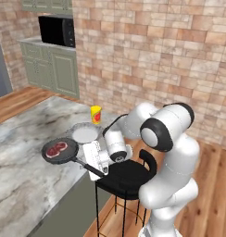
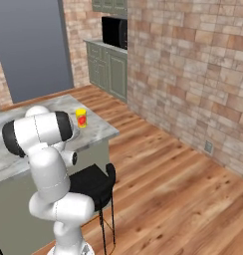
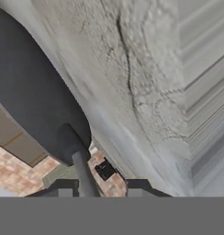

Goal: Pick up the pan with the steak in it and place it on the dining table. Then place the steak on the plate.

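Observation:
The dark pan point(image 1: 59, 151) sits on the marble dining table point(image 1: 22, 185) near its right edge, and the red steak point(image 1: 56, 148) lies inside it. Its long black handle point(image 1: 87, 166) points toward the arm. My gripper point(image 1: 98, 165) is at the handle's end. In the hand view the handle point(image 3: 84, 176) runs between the fingertips point(image 3: 63, 192), close to the left one with a gap on the right, so the gripper point(image 3: 100, 192) stands open. The scalloped plate point(image 1: 84, 134) rests just behind the pan, touching or nearly touching its rim.
A small yellow cup point(image 1: 96, 114) point(image 2: 81, 118) stands beyond the plate near the table's far corner. A black stool point(image 1: 128, 175) point(image 2: 91, 182) sits under the arm beside the table's edge. A brick wall and green cabinets with a microwave point(image 1: 57, 31) are behind.

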You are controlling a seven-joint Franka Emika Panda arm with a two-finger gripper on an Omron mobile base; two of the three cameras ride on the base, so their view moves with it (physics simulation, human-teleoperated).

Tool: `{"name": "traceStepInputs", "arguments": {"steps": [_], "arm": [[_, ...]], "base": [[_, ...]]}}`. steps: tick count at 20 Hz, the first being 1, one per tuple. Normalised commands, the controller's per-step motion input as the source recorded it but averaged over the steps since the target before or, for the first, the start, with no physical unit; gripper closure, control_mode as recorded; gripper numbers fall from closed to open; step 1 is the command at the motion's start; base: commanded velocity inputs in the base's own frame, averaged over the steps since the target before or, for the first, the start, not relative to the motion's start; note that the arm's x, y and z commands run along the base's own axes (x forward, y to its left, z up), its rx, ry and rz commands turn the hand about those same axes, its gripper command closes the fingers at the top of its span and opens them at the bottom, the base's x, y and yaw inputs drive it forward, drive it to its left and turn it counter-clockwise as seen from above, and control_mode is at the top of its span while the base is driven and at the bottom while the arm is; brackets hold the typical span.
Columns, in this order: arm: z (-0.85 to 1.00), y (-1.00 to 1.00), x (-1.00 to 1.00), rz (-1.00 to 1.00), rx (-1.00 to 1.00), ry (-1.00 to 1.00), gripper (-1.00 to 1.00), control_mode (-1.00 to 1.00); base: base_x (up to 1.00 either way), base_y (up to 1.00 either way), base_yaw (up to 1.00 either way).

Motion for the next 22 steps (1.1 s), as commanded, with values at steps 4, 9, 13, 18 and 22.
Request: {"name": "traceStepInputs", "arguments": {"steps": [4,9,13,18,22], "arm": [[0.03,-0.01,0.0,0.0,0.01,0.0,-1.0,-1.0],[0.27,-0.17,-0.08,0.0,0.07,-0.04,-1.0,-1.0],[0.24,-0.41,-0.22,0.0,0.07,-0.06,-1.0,-1.0],[0.25,-0.55,-0.31,0.0,0.06,-0.06,-1.0,-1.0],[0.3,-0.66,-0.21,0.0,0.07,-0.04,-1.0,-1.0]], "base": [[0.0,0.0,0.0],[0.0,0.0,0.0],[0.0,0.0,0.0],[0.0,0.0,0.0],[0.0,0.0,0.0]]}}
